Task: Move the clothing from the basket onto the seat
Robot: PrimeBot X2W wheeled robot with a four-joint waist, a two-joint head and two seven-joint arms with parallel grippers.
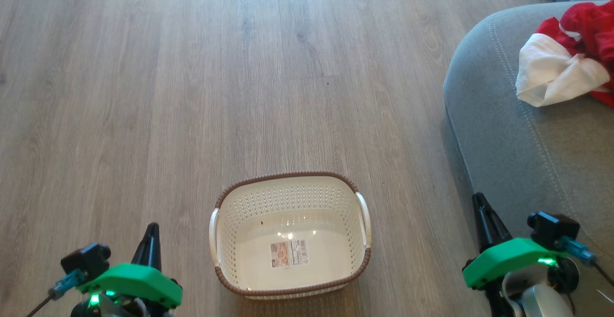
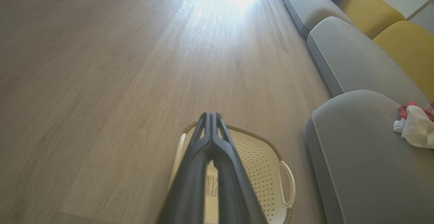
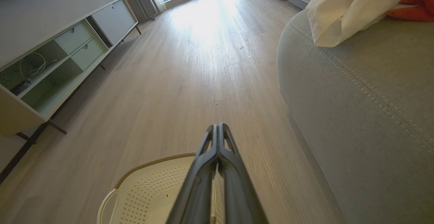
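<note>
The wooden floor (image 1: 192,91) is wide. At the right is the grey seat (image 1: 518,163), and the clothing (image 1: 556,75) lies on it, white on red; the picture edge cuts it, so it is perhaps several pieces. The basket (image 1: 288,197) stands on the floor, with only a label (image 1: 288,252) inside. The left gripper (image 1: 152,230) and the right gripper (image 1: 479,202) both have their jaws together, holding nothing.

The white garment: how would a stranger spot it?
Find the large grey fabric seat right of the cream perforated plastic basket. On it, the thin white garment is the one pale piece, crumpled against bright red fabric.
</note>
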